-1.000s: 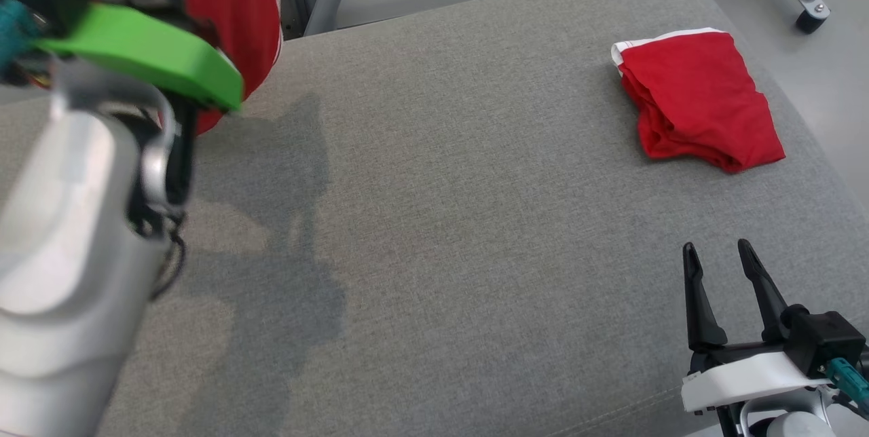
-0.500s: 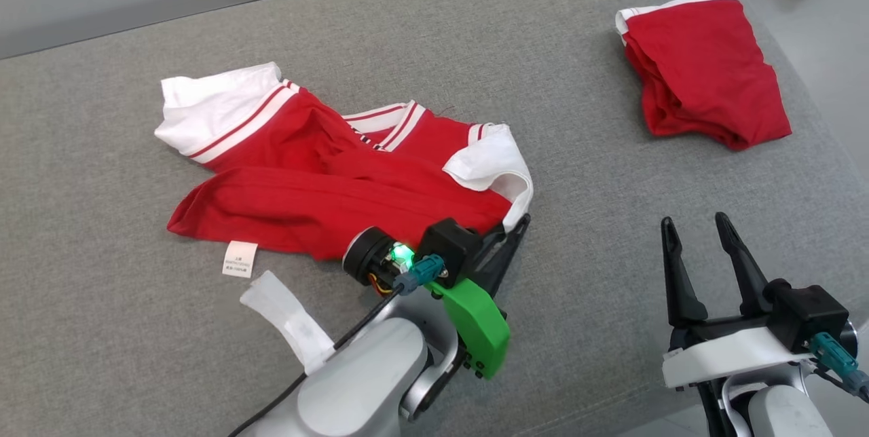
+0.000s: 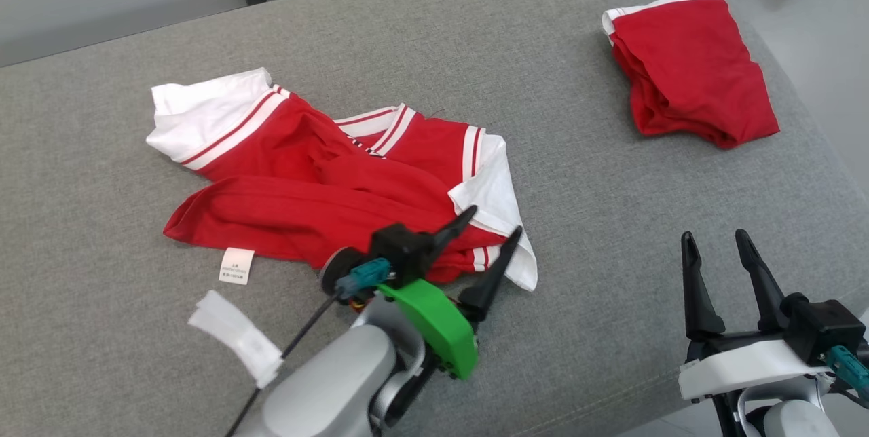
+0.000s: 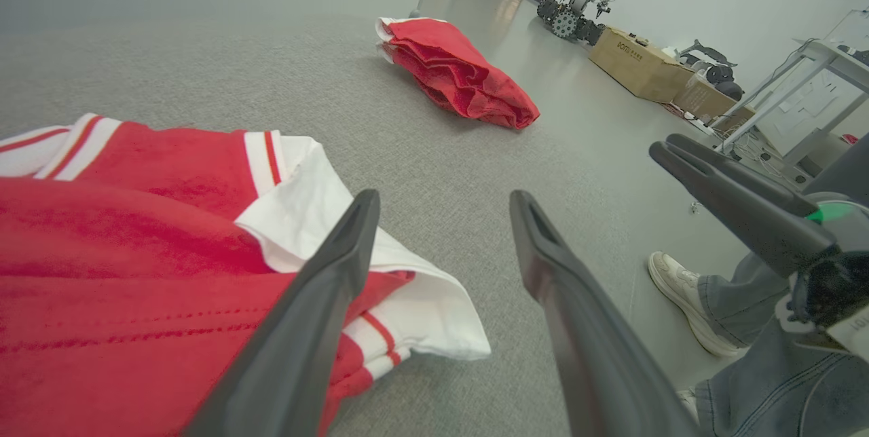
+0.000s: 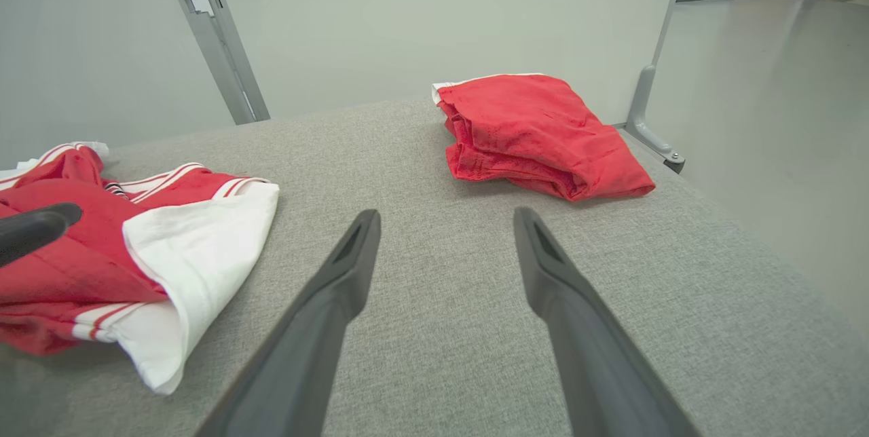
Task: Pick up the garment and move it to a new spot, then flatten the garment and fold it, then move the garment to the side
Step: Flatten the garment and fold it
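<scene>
On the grey fabric-covered table [image 3: 597, 233], centre-left, the garment [image 3: 319, 179] lies in a crumpled heap: red body, white sleeves with red stripes, a white label [image 3: 236, 266] sticking out at its near edge. The left jaws are right at its near right corner, and they're spread wide, released, nothing between them. Their fingers [image 4: 319, 315] sit low over the white sleeve [image 4: 299, 213], and whether they touch the cloth I can't tell. There's a green bracket [image 3: 431, 318] on that wrist and a white strip [image 3: 234, 336] beside its cable. Over at the lower right, the right jaws are wide apart too, empty, fingers [image 3: 696, 288] pointing up the table above bare grey fabric, well clear of the garment. Far right corner: a second red piece [image 3: 692, 70], folded into a bundle with a white edge showing, well apart from the heap. Off the table's edge, in the left wrist view, a person's white shoe [image 4: 679, 291] and denim leg [image 4: 781, 383].
</scene>
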### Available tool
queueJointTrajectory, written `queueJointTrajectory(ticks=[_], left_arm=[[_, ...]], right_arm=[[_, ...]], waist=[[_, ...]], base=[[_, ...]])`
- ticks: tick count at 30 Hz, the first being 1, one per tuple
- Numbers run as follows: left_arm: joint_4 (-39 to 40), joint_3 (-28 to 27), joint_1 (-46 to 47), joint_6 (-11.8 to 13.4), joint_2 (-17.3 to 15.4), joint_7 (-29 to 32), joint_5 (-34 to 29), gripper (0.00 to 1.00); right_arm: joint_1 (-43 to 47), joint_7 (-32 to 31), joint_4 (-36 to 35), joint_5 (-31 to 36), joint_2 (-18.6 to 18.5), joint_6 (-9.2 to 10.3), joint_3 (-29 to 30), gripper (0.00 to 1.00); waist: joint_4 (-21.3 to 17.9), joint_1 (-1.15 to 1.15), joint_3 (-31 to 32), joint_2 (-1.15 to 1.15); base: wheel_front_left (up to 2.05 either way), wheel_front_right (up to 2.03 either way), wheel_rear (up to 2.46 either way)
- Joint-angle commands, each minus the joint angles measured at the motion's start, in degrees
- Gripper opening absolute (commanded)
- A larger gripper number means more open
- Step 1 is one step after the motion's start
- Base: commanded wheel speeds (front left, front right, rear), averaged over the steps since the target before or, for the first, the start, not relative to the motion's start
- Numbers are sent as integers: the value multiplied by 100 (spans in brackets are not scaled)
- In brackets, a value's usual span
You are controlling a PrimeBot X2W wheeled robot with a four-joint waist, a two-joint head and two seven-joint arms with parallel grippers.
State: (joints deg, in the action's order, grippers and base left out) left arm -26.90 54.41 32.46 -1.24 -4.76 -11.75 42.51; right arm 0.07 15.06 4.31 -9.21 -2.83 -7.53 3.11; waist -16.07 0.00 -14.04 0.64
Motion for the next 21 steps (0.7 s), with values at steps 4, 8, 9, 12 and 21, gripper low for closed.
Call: queueJointTrajectory(ticks=[4, 8, 9, 12, 21], left_arm=[[604, -408, -317, 432, -836, 23, 78, 100], [752, -599, -351, 650, -1326, 244, 107, 100], [754, -649, -350, 671, -1437, 346, 180, 100], [717, -546, -106, 617, -1772, 709, 29, 100], [1153, 302, 676, -11, -1756, 1798, -540, 100]], right_arm=[[117, 16, -59, 27, -14, 9, 108, 100], [128, 16, -57, 66, -12, 9, 78, 100], [118, 16, -59, 72, -15, 9, 74, 100], [65, 16, -54, 91, -13, 9, 29, 100], [0, 16, -47, 114, -13, 9, 0, 100]], waist=[[211, 0, 128, -64], [327, 0, 130, -64], [364, 0, 130, -64], [425, 0, 116, -64], [506, 0, 10, -64]], base=[[0, 0, 0], [0, 0, 0], [0, 0, 0], [0, 0, 0], [0, 0, 0]])
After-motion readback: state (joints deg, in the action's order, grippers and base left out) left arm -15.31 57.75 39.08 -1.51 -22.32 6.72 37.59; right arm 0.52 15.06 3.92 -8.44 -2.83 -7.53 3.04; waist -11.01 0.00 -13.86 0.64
